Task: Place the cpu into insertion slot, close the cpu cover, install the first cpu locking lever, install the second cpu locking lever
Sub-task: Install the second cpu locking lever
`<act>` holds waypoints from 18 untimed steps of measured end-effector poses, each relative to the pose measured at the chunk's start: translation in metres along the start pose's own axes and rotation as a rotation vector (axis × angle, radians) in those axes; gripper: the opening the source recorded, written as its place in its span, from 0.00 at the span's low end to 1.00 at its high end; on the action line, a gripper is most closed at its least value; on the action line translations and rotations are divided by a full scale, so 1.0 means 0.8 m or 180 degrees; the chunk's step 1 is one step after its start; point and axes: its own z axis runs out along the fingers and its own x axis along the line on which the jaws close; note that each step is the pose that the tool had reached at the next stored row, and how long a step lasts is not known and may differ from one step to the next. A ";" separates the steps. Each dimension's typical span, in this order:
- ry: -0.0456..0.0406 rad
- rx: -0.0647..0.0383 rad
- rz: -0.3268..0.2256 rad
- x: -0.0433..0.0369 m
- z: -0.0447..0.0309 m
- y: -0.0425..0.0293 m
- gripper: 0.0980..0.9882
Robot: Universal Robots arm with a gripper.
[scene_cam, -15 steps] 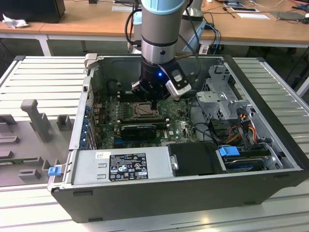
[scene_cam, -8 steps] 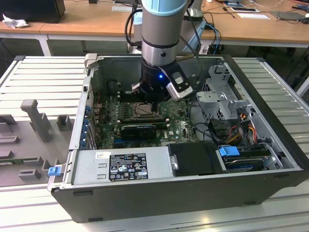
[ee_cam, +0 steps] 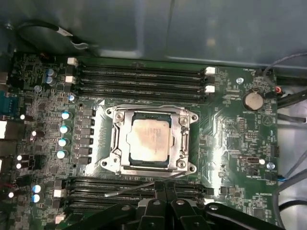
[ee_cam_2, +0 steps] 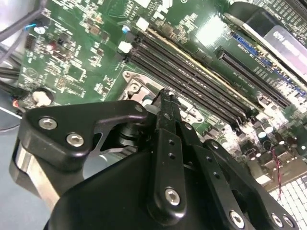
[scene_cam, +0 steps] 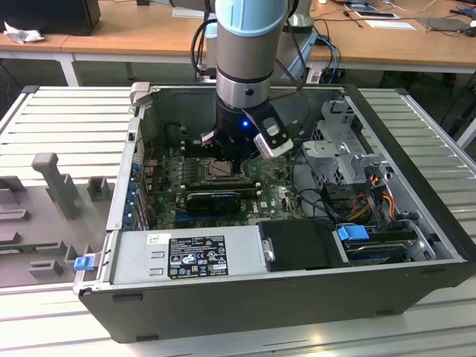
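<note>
In the first wrist view the pale cpu [ee_cam: 150, 139] lies in the insertion slot [ee_cam: 106, 164]. The silver cpu cover [ee_cam: 120, 143] is folded down flat around it. One thin wire locking lever [ee_cam: 144, 106] runs along the socket's edge beside one bank of RAM slots. A second wire lever [ee_cam: 128, 190] slants loose over the other RAM bank, its free end clear of my gripper [ee_cam: 161, 188]. The black fingers stand pressed together, and they do not pinch the wire. In the second wrist view my gripper [ee_cam_2: 166, 96] hangs just over a socket corner [ee_cam_2: 132, 82]. The exterior view has my gripper [scene_cam: 235, 161] low over the socket [scene_cam: 221, 170].
The green motherboard [scene_cam: 275, 195] lies deep inside an open computer case [scene_cam: 245, 297]. Long black RAM slots [ee_cam: 139, 76] flank the socket on both sides. A power supply [scene_cam: 186, 253] runs along the near wall, and a drive cage with cables [scene_cam: 349, 160] fills the exterior view's right.
</note>
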 end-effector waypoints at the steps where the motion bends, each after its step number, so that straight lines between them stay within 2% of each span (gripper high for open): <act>1: 0.0001 -0.0006 -0.0008 0.007 0.0019 0.0001 0.01; 2: 0.0001 -0.0018 -0.0017 0.020 0.0034 0.0007 0.01; 5: 0.0003 -0.0021 -0.0029 0.032 0.0054 0.0011 0.01; 12: 0.0004 -0.0022 -0.0039 0.039 0.0207 -0.0006 0.01; 15: 0.0005 -0.0022 -0.0041 0.041 0.0326 -0.0020 0.01; 18: 0.0004 -0.0022 -0.0042 0.042 0.0406 -0.0030 0.01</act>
